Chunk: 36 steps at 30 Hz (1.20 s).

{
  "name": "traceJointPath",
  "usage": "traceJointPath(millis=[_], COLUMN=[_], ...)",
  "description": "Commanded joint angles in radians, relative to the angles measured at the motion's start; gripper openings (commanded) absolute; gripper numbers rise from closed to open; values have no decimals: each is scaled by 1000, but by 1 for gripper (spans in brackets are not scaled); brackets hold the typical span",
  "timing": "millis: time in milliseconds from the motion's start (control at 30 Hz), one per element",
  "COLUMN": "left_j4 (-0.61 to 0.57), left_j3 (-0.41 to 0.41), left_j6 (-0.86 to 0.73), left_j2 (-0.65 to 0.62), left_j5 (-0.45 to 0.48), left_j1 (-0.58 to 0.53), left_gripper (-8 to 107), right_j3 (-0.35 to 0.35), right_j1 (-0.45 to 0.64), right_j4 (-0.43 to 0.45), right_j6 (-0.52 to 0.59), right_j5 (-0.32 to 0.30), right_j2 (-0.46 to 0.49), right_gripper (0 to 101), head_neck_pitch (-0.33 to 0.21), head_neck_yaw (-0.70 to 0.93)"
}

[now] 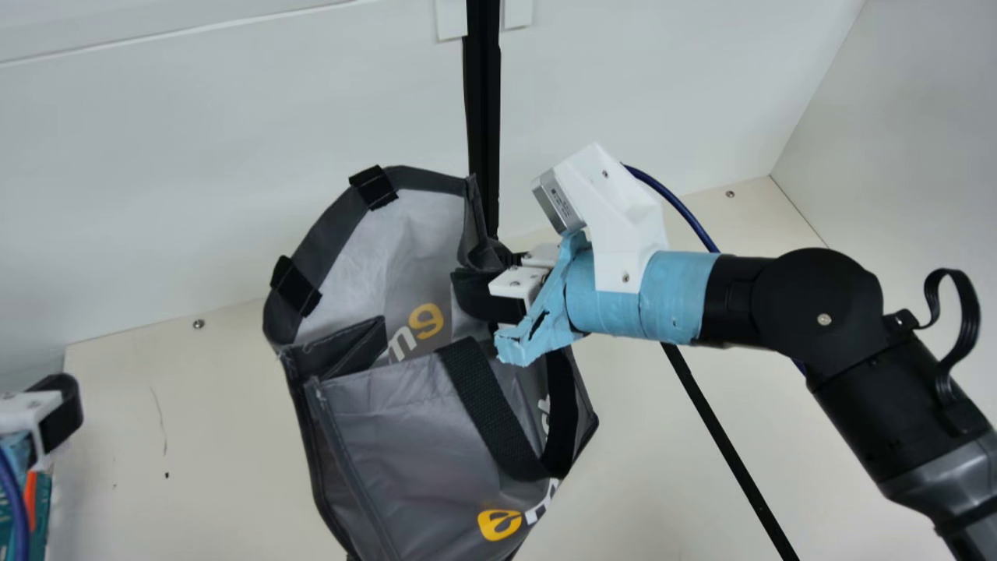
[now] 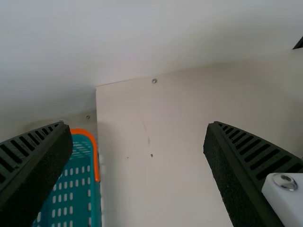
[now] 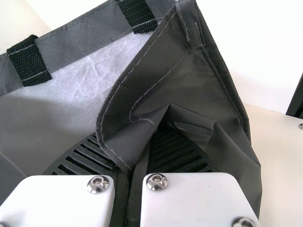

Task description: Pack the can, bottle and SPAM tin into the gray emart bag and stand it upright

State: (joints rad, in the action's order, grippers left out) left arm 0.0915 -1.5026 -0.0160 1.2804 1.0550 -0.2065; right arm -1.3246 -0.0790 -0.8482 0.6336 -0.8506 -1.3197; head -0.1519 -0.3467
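My right hand point(image 3: 136, 161) grips the emart bag point(image 1: 405, 444) at three o'clock, likely steadying its mouth; my left hand point(image 2: 137, 137) gapes well off to the left.

The bag point(image 1: 420, 444) is in front of the wall point(image 1: 195, 156). Well to its left, a basket point(image 2: 96, 163) adjoins the bench's point(image 1: 195, 421) left edge.

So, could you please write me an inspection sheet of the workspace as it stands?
Surface: cream table, thin scratch and a few dark specks at left.
Job's things: gray bag, mouth open; contents cannot be told.
Clutter: teal basket with orange rim, beside the table's left edge.
Left gripper: jaws apart, nothing between them.
Right gripper: jaws closed on a fold of the bag's edge.
Cables: blue cable along the right arm, black loop at its joint.
Surroundings: white walls, black upright post behind the bag.
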Motion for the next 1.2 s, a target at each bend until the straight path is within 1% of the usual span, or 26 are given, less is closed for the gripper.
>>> traceJointPath(millis=[0,67,433,467,567,667,867,1167], left_j4=[0,15,16,16,16,16,16,16], left_j3=[0,0,0,0,0,0,0,0], left_j6=[0,7,7,7,7,7,7,7], left_j2=[0,0,0,0,0,0,0,0], left_j5=[0,-5,-2,-2,-4,-4,-4,-4], left_j1=[0,0,0,0,0,0,0,0], left_gripper=[90,90,90,90,90,90,90,90], right_j3=[0,0,0,13,7,-7,-34,-56], right_j1=[0,0,0,-6,-4,1,21,73], right_j4=[0,0,0,10,34,85,222,411], right_j6=[0,0,0,-14,-26,-51,-124,-225], right_j5=[0,0,0,-1,2,4,4,-16], right_j2=[0,0,0,21,26,34,59,96], right_gripper=[0,0,0,0,0,0,0,0], head_neck_pitch=[-23,-23,-23,-23,-23,-23,-23,-23], head_neck_yaw=[-2,-2,-2,-2,-2,-2,-2,-2])
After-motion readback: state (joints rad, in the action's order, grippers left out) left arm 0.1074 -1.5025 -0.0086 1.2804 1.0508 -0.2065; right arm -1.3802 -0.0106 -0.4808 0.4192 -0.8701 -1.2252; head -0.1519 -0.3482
